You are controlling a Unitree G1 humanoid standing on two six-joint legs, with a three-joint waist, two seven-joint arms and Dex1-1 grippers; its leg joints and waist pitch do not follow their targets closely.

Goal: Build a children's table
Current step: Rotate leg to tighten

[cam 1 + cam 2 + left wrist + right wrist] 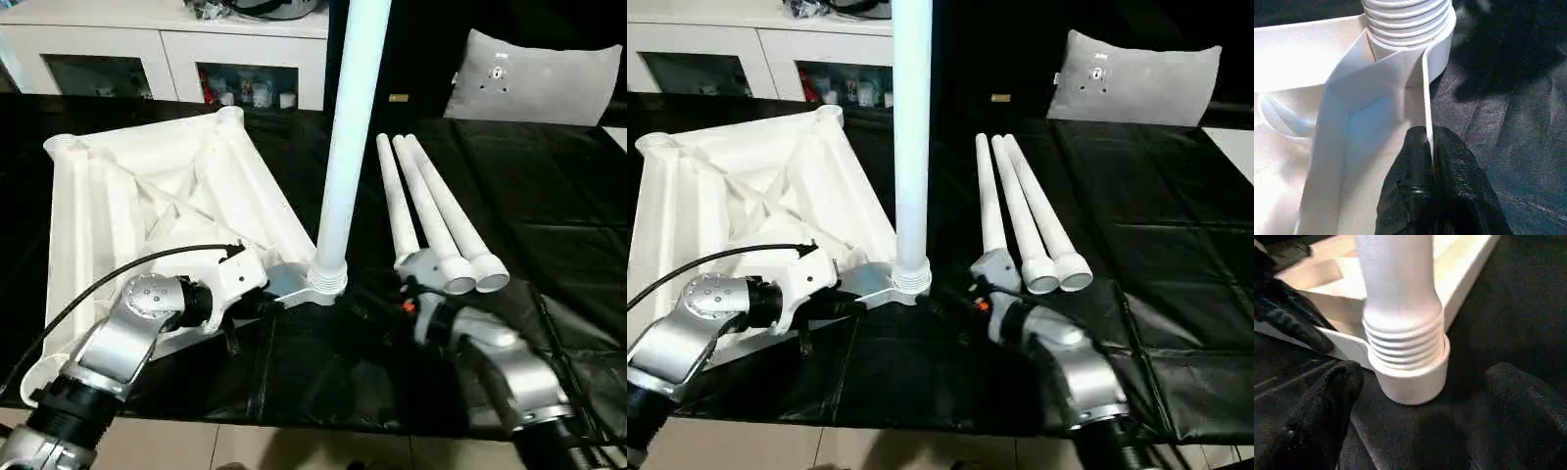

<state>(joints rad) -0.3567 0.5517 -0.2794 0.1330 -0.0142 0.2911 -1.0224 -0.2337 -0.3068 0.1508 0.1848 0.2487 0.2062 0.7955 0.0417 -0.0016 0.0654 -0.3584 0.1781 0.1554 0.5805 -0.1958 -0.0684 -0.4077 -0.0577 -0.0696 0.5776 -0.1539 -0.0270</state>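
the children's table top lies upside down on the black-covered tabletop, its ribbed underside facing up and round sockets at its corners, toward the robot's left side of the scene. one white leg stands upright in the corner socket nearest the middle of the scene, its threaded end seated in the socket ring and its upper part rising past the top edge of the head views.

the left gripper is clamped on a thin upright rib of the table top just beside that socket, its two black fingers pressed together with the rib's edge between them. in the head views the left silver forearm reaches in from the lower left to that corner.

the right gripper stands wide apart, one black finger on each side of the socketed leg's base and apart from it, holding nothing. its silver forearm comes in from the lower right.

three more legs lie side by side on the tabletop to the right of the upright leg, touching one another, their wide open ends toward the robot, just beyond the right wrist.

behind the tabletop stand a white cabinet with glass doors and a grey-white pillow.
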